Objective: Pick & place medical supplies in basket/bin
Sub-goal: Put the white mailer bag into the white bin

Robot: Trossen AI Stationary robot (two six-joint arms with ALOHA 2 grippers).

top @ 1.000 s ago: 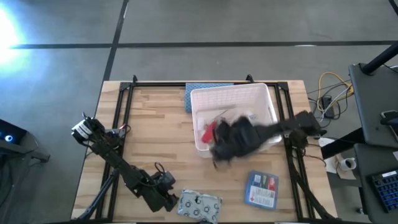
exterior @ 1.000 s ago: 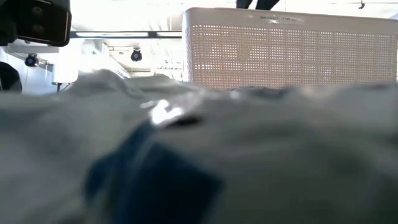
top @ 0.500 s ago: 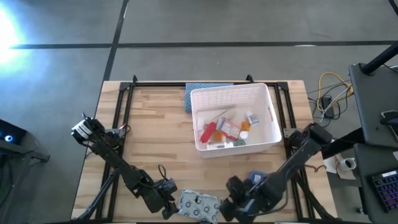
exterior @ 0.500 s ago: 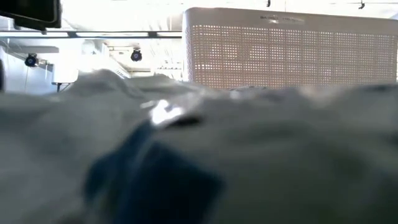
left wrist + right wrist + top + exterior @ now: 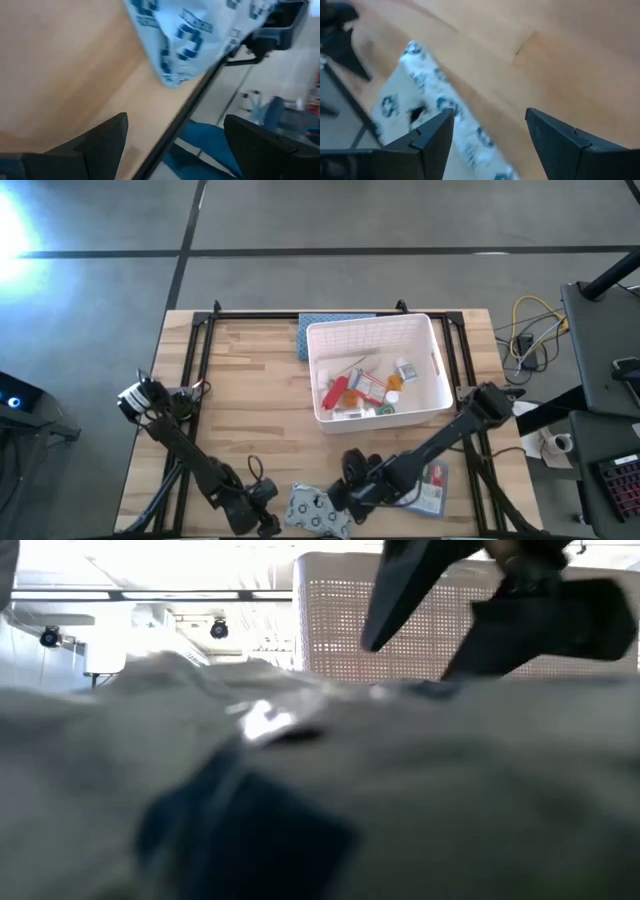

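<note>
The grey patterned pouch (image 5: 318,510) lies flat on the wooden table at its near edge. Up close it fills the foreground of the low view (image 5: 300,790). My left gripper (image 5: 264,518) stands open just left of the pouch, which shows ahead of its fingers (image 5: 190,35). My right gripper (image 5: 350,485) hangs open just above the pouch's right end (image 5: 420,115), slanting down. The white bin (image 5: 375,370) at the table's middle back holds several small supplies. A blue-white flat box (image 5: 432,485) lies partly under my right arm.
A blue-grey mat (image 5: 318,330) sticks out from behind the bin's far left corner. A black frame rail (image 5: 300,315) runs round the table's edges. Bare wood lies left of the bin. Cables (image 5: 530,330) and equipment stand off the table's right side.
My right gripper has swung from over the bin down toward the table's near edge, passed over the blue-white flat box, and gone left to the pouch's right end, rolling as it went. My left gripper has edged toward the near edge and turned. The pouch has stayed put.
</note>
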